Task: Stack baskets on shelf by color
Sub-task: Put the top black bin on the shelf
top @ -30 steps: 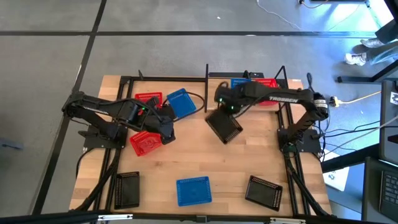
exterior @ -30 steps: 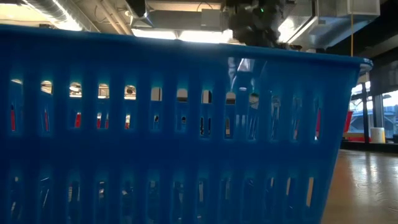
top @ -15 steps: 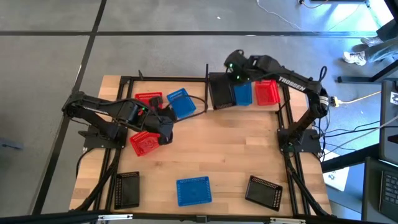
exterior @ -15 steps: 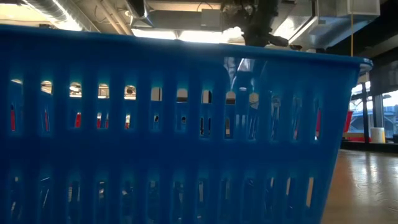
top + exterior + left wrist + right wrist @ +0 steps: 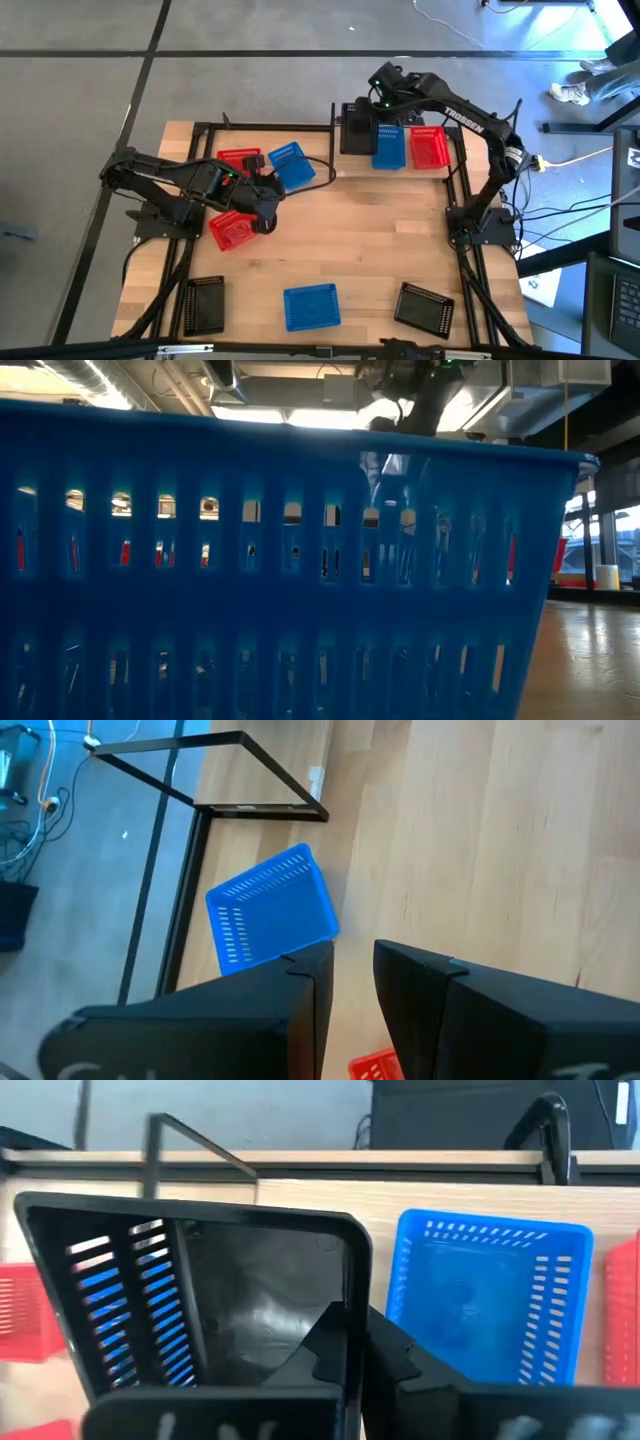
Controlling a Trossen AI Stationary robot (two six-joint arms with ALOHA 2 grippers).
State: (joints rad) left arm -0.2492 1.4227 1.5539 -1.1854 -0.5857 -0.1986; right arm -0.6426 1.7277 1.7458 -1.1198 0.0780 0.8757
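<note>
Two arms share the table (image 5: 330, 250) as we look down on it. At the far edge the right gripper (image 5: 358, 112) pinches the rim of a black basket (image 5: 354, 130), holding it over the left end of the shelf (image 5: 452, 125), just beside a blue basket (image 5: 390, 147) and a red basket (image 5: 430, 148) that sit side by side there. Toward the table's left side the left gripper (image 5: 268, 208) hovers with its fingers (image 5: 300, 1010) slightly parted and nothing between them, beside a red basket (image 5: 232, 230); another red (image 5: 239, 159) and a tilted blue one (image 5: 292, 166) lie near it. Along the near edge we see two more black baskets (image 5: 206, 304) (image 5: 424, 306) flanking a blue one (image 5: 311, 306).
</note>
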